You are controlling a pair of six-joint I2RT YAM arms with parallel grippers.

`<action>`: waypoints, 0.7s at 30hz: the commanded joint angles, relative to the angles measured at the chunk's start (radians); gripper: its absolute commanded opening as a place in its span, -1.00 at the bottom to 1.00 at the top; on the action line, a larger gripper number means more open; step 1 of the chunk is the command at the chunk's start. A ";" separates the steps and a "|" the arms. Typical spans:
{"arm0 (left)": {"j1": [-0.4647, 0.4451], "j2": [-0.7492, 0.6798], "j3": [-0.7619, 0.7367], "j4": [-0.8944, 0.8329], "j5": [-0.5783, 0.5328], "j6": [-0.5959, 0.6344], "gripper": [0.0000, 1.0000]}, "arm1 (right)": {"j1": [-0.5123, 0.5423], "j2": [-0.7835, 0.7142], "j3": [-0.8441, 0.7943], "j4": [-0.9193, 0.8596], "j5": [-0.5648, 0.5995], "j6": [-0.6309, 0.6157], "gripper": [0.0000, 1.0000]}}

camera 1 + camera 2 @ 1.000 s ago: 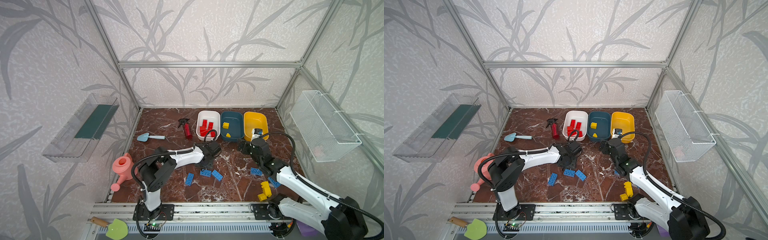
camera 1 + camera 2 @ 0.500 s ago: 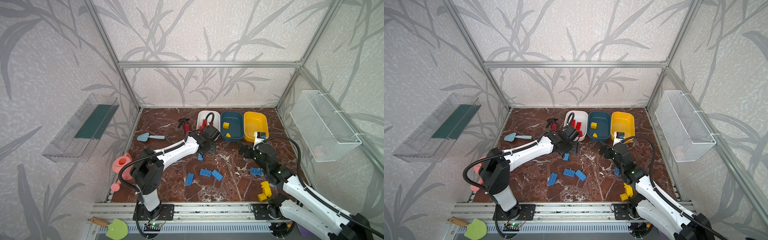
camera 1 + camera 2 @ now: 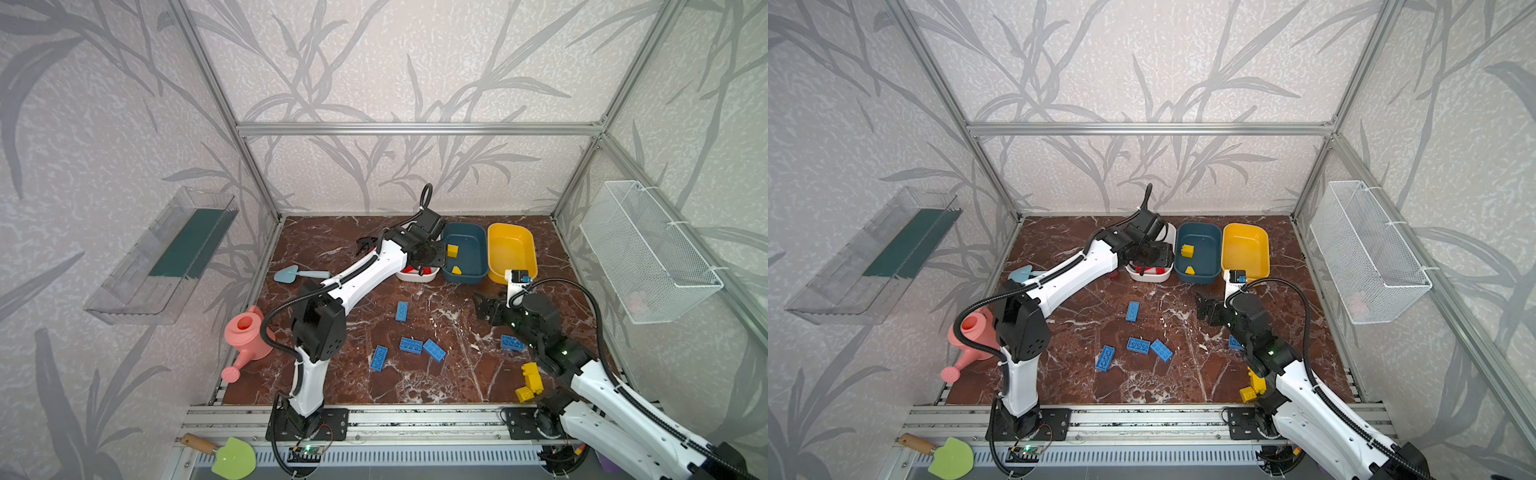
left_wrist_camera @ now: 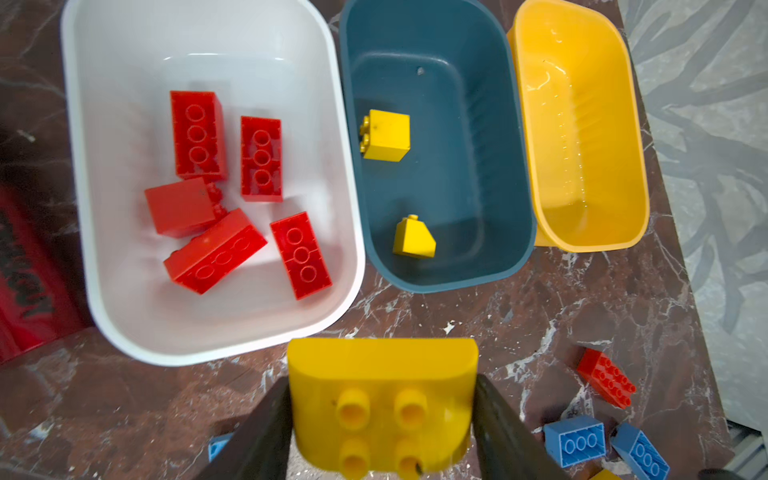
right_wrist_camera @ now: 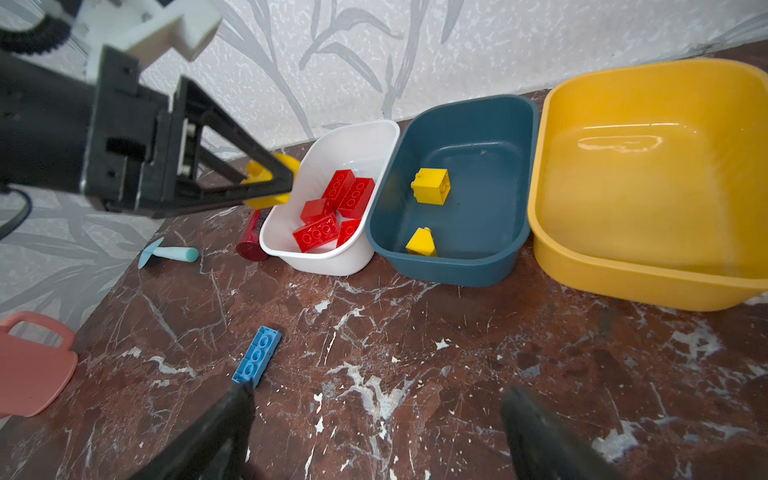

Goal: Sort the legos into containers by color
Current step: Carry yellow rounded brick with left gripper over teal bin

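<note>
Nearest, at the right front of the brown marble tabletop (image 3: 453,386), a few yellow studded plastic bricks (image 3: 531,376) lie clustered beside the right arm. A little farther, towards the middle, three flat blue studded bricks (image 3: 410,345) lie close together. Another blue brick (image 3: 512,343) sits to their right against the arm, and a fifth blue brick (image 3: 401,311) lies alone farther back.

The right gripper (image 5: 374,432) hangs low over bare marble in front of the tubs, its fingers spread wide with nothing between them.

The left gripper (image 4: 382,386) reaches to the far side. Its fingers are partly closed, clamping a yellow round-edged studded brick (image 4: 386,361) by its two sides; in both top views it sits above the white tub.

Along the far edge three shallow rounded plastic tubs stand side by side. The white tub (image 4: 104,249) on the left holds five red bricks (image 4: 198,135), and the dark teal tub (image 4: 478,166) in the middle holds two yellow bricks (image 4: 386,135). The yellow tub (image 4: 582,124) is on the right.
</note>
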 commanded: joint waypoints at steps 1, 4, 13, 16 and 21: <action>0.004 0.084 0.122 -0.065 0.048 0.031 0.23 | -0.004 -0.008 -0.006 -0.030 -0.038 -0.007 0.87; 0.004 0.178 0.242 -0.083 0.087 0.039 0.22 | -0.004 -0.008 -0.016 -0.032 -0.055 0.014 0.87; 0.009 0.449 0.569 -0.072 0.197 0.059 0.21 | -0.004 -0.006 0.016 -0.107 -0.094 0.008 0.85; 0.011 0.532 0.673 -0.078 0.231 0.046 0.21 | -0.004 -0.011 0.018 -0.130 -0.093 0.014 0.85; 0.020 0.584 0.711 -0.046 0.218 0.044 0.21 | -0.005 -0.006 0.034 -0.171 -0.082 0.006 0.85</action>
